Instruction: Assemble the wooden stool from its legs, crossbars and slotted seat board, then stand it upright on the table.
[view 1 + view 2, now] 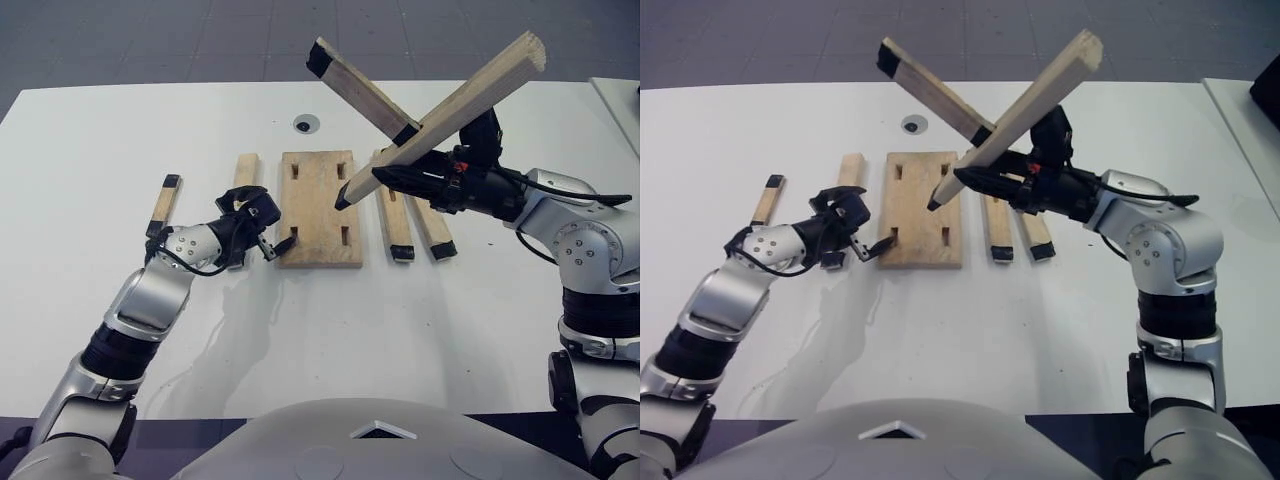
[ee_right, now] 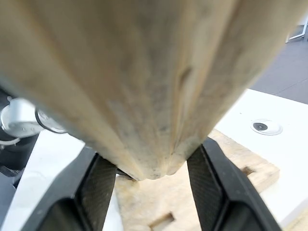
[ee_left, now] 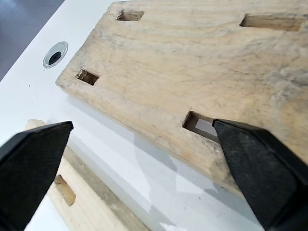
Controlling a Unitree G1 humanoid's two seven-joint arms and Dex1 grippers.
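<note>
The slotted seat board [image 1: 320, 200] lies flat in the middle of the table. My left gripper [image 1: 268, 222] is open just off the board's near left corner, its fingers [image 3: 29, 168] straddling that edge. My right gripper [image 1: 397, 178] is shut on a long wooden leg [image 1: 470, 90], held tilted above the board's right side with its lower tip over the board. A second, black-tipped piece [image 1: 355, 90] is joined to that leg by one end. In the right wrist view the leg [image 2: 144, 72] sits between the pads [image 2: 98, 187].
Two black-tipped legs [image 1: 395, 225] [image 1: 432, 228] lie right of the board. A long slotted leg [image 1: 245, 170] lies left of it, and a black-tipped piece [image 1: 165, 205] farther left. A round hole [image 1: 306, 124] sits in the table behind the board.
</note>
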